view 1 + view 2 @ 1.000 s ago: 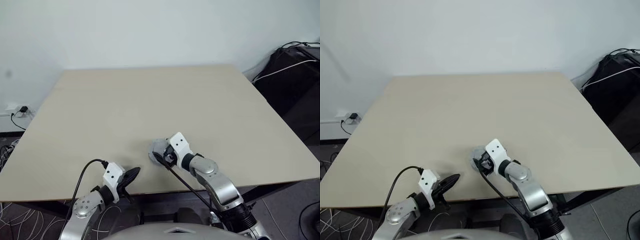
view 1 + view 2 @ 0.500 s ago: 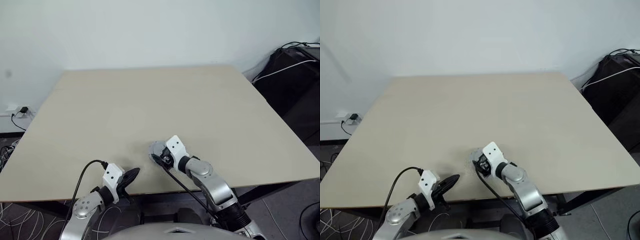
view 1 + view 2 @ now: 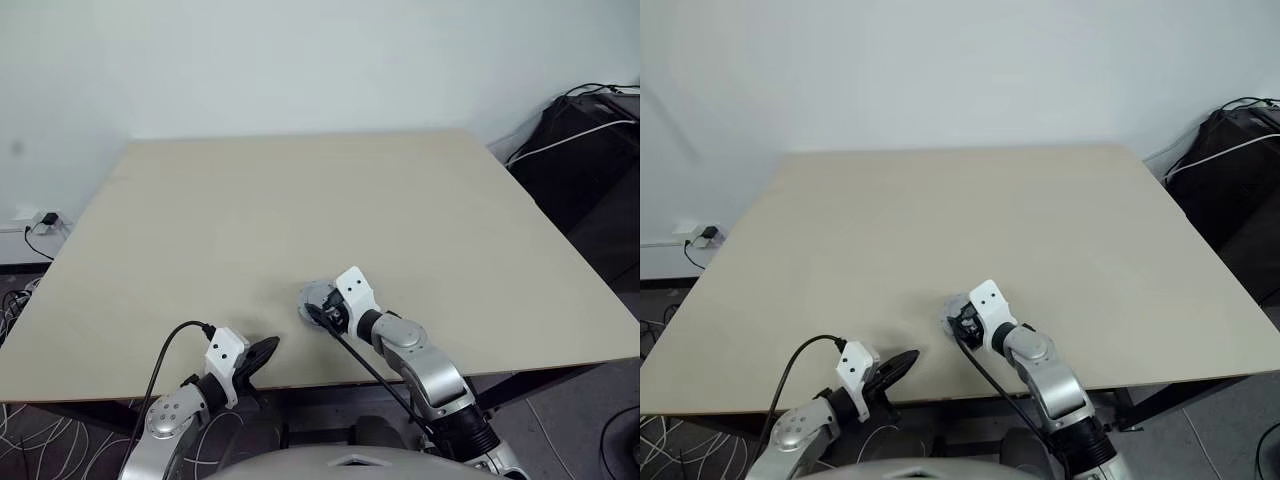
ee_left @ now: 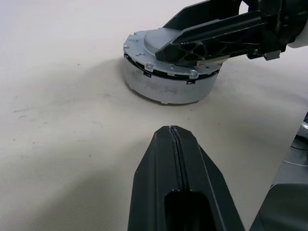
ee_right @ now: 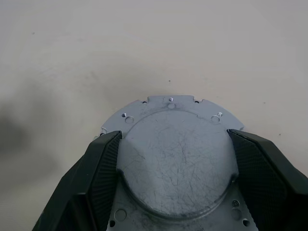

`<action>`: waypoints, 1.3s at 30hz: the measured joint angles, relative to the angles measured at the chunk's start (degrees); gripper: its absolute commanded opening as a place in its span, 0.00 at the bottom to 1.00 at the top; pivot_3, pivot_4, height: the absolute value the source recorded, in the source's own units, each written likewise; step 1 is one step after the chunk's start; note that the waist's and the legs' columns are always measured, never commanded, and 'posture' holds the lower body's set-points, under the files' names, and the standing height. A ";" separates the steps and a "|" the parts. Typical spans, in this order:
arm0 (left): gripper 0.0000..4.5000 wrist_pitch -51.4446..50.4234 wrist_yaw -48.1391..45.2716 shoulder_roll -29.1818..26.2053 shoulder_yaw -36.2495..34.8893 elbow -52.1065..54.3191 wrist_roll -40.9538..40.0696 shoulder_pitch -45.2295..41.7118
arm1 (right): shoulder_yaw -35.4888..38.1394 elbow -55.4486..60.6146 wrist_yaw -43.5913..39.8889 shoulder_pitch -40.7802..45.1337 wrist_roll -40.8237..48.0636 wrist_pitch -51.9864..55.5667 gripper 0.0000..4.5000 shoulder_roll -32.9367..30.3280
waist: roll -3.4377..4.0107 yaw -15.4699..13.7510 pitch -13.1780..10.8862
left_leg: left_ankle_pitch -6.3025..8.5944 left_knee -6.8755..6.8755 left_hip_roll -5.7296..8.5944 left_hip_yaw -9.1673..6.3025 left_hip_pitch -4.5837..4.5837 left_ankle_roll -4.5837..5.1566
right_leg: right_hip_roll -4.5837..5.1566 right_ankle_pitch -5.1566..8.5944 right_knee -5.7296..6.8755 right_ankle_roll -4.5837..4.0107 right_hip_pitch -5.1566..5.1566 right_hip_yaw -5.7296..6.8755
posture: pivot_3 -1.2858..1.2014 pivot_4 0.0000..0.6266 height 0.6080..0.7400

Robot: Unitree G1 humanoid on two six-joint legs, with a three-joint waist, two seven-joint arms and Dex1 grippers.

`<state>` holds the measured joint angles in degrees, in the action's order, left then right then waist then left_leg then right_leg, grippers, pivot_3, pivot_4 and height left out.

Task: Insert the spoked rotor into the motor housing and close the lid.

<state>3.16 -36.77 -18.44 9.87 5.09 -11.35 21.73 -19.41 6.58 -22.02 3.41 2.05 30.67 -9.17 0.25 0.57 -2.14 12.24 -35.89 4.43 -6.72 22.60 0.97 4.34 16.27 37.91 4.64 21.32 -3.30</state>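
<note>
The motor housing [image 4: 163,89] is a round grey puck standing on the beige table [image 3: 300,200] near its front edge. The lid [image 5: 175,154], a scratched silver disc with a raised round centre, lies flat on top of it. My right gripper [image 5: 174,135] reaches over the lid, with its black fingers [image 5: 103,168] pressed against both sides of the raised centre. My left gripper [image 4: 172,131] is shut and empty. It hovers low over the table a short way from the housing, by the front edge [image 3: 262,350]. The spoked rotor is hidden.
The table stretches wide and bare behind the housing. Black equipment with white cables [image 3: 590,130] stands off the table's right side. A wall socket with a plug [image 3: 40,220] sits low at the left. A black cable [image 3: 170,350] loops from my left wrist.
The right gripper's fingers have narrowed onto the lid's raised centre. The left gripper and the housing have stayed where they were.
</note>
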 measured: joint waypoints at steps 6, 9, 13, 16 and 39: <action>0.00 -0.71 0.47 0.00 0.00 1.32 -0.02 -0.09 | -2.12 0.02 0.32 1.01 -2.72 -0.07 0.71 -1.29 | 0.01 0.03 0.02 | 0.00 0.00 0.00 0.00 0.00 0.00 | 0.00 0.00 0.00 0.00 0.00 0.00 | 0.52 0.00 1.00; 0.00 -1.55 0.51 -0.01 0.01 2.18 -0.03 -0.13 | -2.82 0.03 0.20 1.47 -3.68 -0.08 0.71 -1.64 | 0.00 0.03 0.04 | 0.00 -0.01 0.00 0.00 -0.01 0.00 | 0.00 0.00 0.00 0.00 -0.02 0.00 | 0.52 0.00 1.00; 0.00 -2.74 0.62 -0.02 0.01 3.17 -0.03 -0.06 | -3.38 0.04 -0.17 1.97 -4.13 0.07 0.71 -2.14 | 0.00 0.04 0.05 | 0.00 -0.01 0.00 0.00 -0.01 0.00 | -0.01 0.00 0.01 0.00 -0.02 0.00 | 0.52 0.00 1.00; 0.00 -3.57 0.88 -0.02 0.01 4.72 -0.05 -0.01 | -3.62 0.44 -0.92 2.31 -4.17 0.96 0.71 -2.76 | 0.01 0.00 0.08 | 0.00 -0.01 0.01 0.00 -0.01 0.00 | 0.00 0.00 -0.01 0.00 -0.02 0.00 | 0.52 0.00 1.00; 0.00 -7.76 2.31 -0.02 0.57 8.94 -0.06 0.49 | -0.83 -0.55 1.03 2.39 -2.17 3.40 0.71 -0.56 | 0.06 -0.09 0.15 | 0.00 -0.02 0.02 -0.01 -0.03 0.00 | 0.01 0.00 -0.01 0.00 -0.06 0.01 | 0.52 0.00 1.00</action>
<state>-4.60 -34.47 -18.47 10.45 14.03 -11.41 22.22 -20.24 6.03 -20.99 5.80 -0.13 34.07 -9.73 0.31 0.47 -1.99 12.24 -35.91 4.45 -6.73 22.57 0.97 4.35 16.28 37.90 4.64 21.26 -3.29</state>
